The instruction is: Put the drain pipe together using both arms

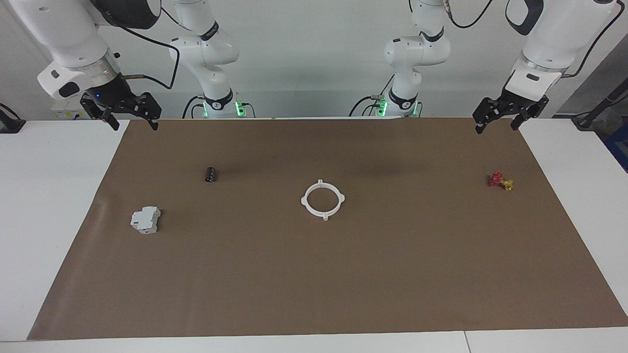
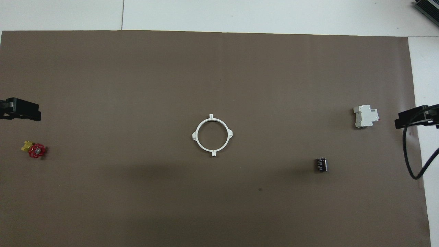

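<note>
Sitting flat in the middle of the brown counter (image 1: 441, 294), the drain pipe (image 1: 323, 199) looks like one closed ring, and both tools, left tool (image 1: 495, 121) and right tool (image 1: 132, 120), hang empty with fingers apart, so a bump could split it.

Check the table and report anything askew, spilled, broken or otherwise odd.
Nothing stands out. The drain pipe lies flat as a closed ring mid-mat. The grey-white block, black cylinder and red-and-yellow valve sit apart, intact. The left claw and right claw hang open, raised, over the mat's left and right sides.
</note>
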Controlling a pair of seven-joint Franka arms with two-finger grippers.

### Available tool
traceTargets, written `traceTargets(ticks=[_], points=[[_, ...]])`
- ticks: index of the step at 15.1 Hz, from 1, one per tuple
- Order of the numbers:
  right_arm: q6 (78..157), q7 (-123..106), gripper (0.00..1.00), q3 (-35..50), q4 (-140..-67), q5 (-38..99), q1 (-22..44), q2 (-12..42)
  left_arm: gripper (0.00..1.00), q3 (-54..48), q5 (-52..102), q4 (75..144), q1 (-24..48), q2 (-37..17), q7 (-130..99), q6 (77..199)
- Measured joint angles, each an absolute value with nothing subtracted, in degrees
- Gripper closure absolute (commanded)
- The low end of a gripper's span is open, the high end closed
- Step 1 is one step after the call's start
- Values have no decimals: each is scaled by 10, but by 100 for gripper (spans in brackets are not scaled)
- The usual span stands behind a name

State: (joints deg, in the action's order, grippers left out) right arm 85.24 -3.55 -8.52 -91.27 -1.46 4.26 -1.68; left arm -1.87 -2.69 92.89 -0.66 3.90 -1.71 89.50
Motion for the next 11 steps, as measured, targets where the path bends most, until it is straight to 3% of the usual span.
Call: traceTargets(ticks=[11], points=[[857,-33,0,-73,-906,-8,51,-19,0,-23,20,933,-43,60,-17,847]])
